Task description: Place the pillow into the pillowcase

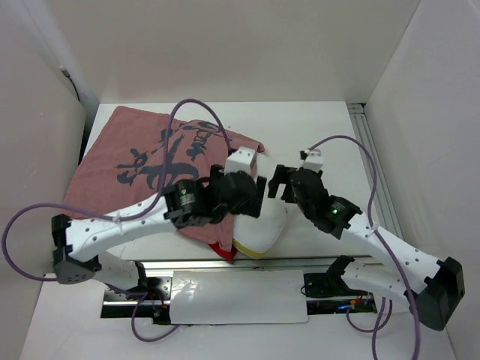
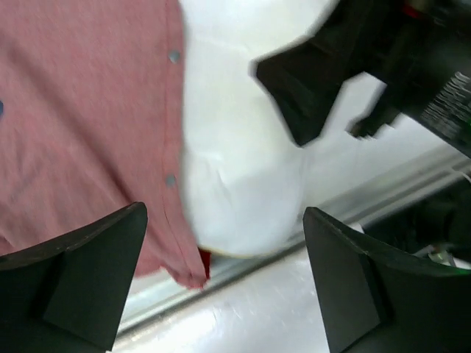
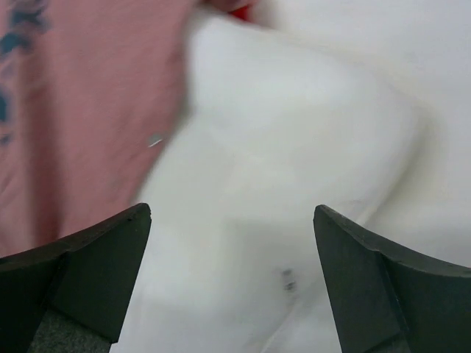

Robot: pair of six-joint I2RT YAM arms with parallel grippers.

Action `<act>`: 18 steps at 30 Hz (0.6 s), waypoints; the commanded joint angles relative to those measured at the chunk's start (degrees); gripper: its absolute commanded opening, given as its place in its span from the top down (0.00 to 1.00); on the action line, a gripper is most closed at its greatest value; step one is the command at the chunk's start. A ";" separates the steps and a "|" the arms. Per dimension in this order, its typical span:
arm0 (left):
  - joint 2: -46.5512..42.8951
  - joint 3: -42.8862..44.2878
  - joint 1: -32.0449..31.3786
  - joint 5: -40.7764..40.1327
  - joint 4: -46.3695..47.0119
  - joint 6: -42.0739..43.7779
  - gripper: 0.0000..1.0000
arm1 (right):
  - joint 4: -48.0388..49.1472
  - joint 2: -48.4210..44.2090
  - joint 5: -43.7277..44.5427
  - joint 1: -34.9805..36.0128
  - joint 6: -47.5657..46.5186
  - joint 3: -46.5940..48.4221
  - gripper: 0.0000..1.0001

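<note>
The left gripper (image 2: 228, 294) shows as two dark fingers (image 2: 81, 272) at the bottom corners, standing wide apart w/ nothing between them. Under it lies the pillow (image 2: 235, 169), white and plump, in the middle of the view. Its left side goes under the edge of the pink pillowcase (image 2: 88, 110), which fills the left part. Two small grey snaps (image 2: 171, 179) sit near that edge. At the pillow's lower end is a thin yellow seam (image 2: 221, 254), and just beside it a bit of red cloth (image 2: 204, 263). Top right, the right gripper (image 2: 330, 136) is black and blurred, fingers apart, over the pillow's right side; touching or not, cannot tell. A metal rail (image 2: 353, 213) runs diagonally at lower right.
</note>
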 commanded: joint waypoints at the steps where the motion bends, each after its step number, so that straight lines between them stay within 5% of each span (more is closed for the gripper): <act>1: 5.13 5.39 10.19 1.97 2.65 5.93 0.00 | -6.71 0.01 1.86 -9.51 4.25 1.47 0.02; 5: 15.05 11.71 19.01 10.09 8.72 14.72 0.00 | -0.47 0.01 -11.93 -23.86 1.89 -1.86 0.02; 10: 40.75 37.08 24.12 9.47 3.47 24.05 0.00 | 6.21 4.31 -32.59 -41.43 -0.14 -3.71 0.04; 14: 55.73 56.00 26.85 5.26 -0.24 27.56 0.00 | 10.35 8.70 -41.48 -45.51 -0.14 -4.33 0.05; 18: 57.01 52.68 28.44 1.56 7.06 30.46 0.01 | 13.33 11.34 -44.21 -44.99 -0.14 -5.65 0.05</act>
